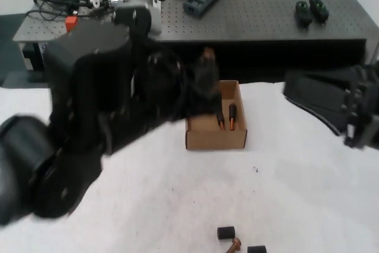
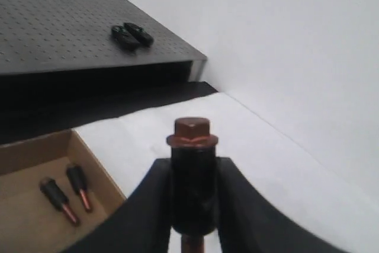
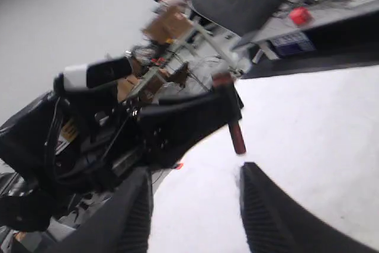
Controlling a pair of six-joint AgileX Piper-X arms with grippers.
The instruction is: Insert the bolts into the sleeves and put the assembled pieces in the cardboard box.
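My left gripper (image 2: 192,191) is shut on an assembled piece (image 2: 191,173), a black sleeve with a copper bolt through it, hex head up. In the high view that gripper (image 1: 204,84) hangs over the far left part of the cardboard box (image 1: 216,139). Two assembled pieces (image 1: 226,117) lie side by side on the box floor. My right gripper (image 3: 195,205) is open with nothing between its fingers (image 3: 133,214), and it looks across at the held piece (image 3: 234,124). The right arm (image 1: 346,105) sits at the right edge, apart from the box.
Near the front edge of the white cloth lie a loose black sleeve (image 1: 225,233), a copper bolt (image 1: 234,245) and another sleeve (image 1: 256,249). Behind the box is a dark perforated bench (image 1: 266,10) carrying a tray, cables and small black parts.
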